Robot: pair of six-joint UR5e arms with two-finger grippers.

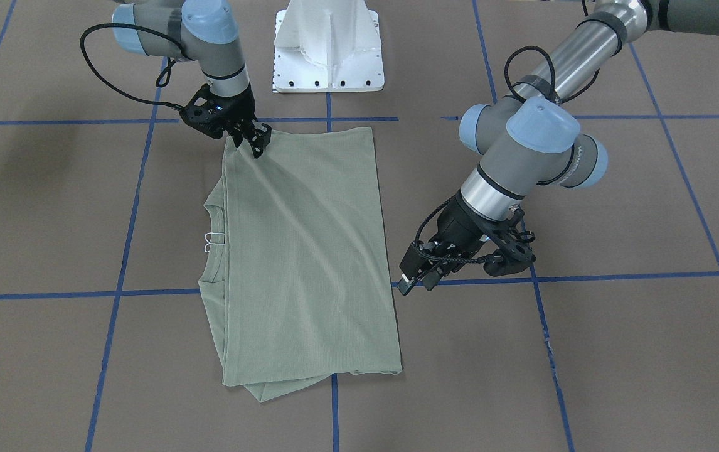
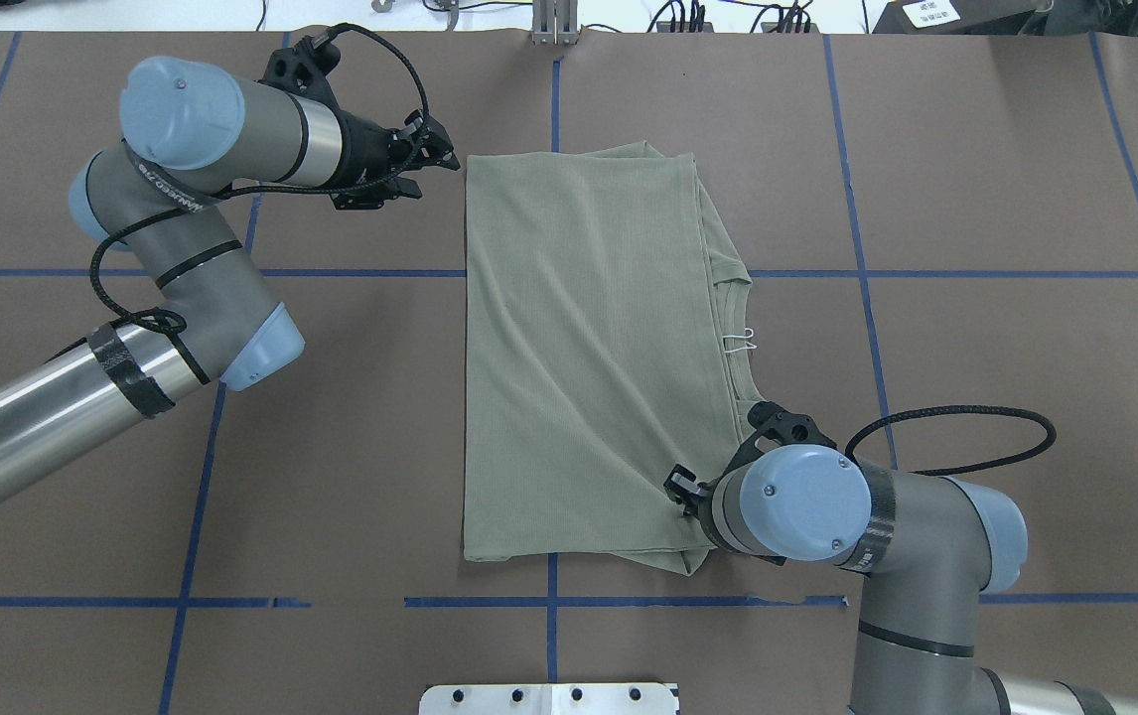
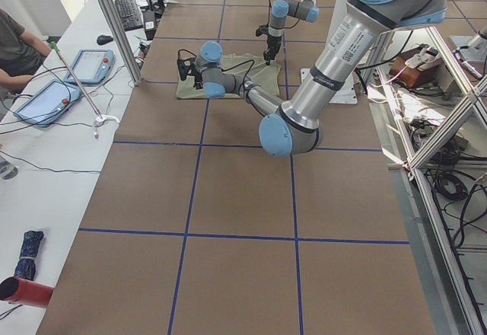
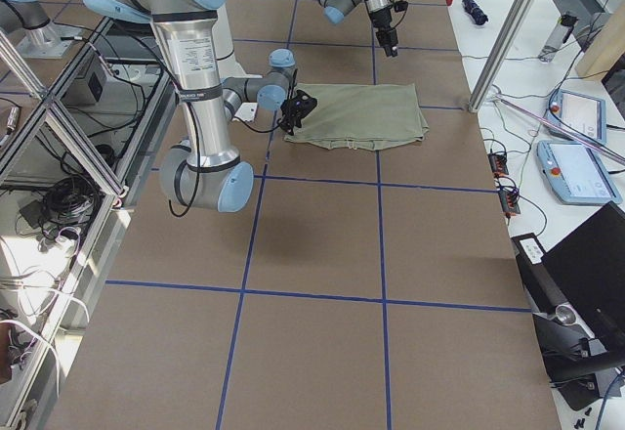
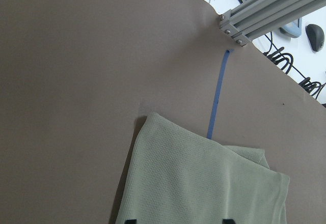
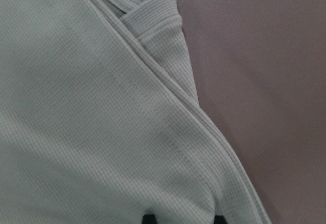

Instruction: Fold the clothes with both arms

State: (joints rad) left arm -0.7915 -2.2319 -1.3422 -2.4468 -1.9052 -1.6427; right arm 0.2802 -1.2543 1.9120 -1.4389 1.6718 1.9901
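The sage-green clothes (image 2: 589, 357), one knit shirt, lie folded into a tall rectangle on the brown table, also seen from the front (image 1: 303, 251). Its round neck (image 2: 736, 288) and white hang tag (image 2: 744, 343) peek out along the edge on my right. My right gripper (image 2: 680, 489) is closing on the near right corner, where creases fan out. In the right wrist view the fabric (image 6: 76, 107) lies under the open fingertips. My left gripper (image 2: 435, 159) hovers open just outside the far left corner (image 5: 153, 119), holding nothing.
The white pedestal base (image 1: 328, 50) stands at the table's near edge behind the shirt. Blue tape lines (image 2: 549, 89) grid the brown surface. An aluminium frame post (image 5: 265, 10) rises past the far edge. A seated person (image 3: 15, 46) and tablets are at the side desk.
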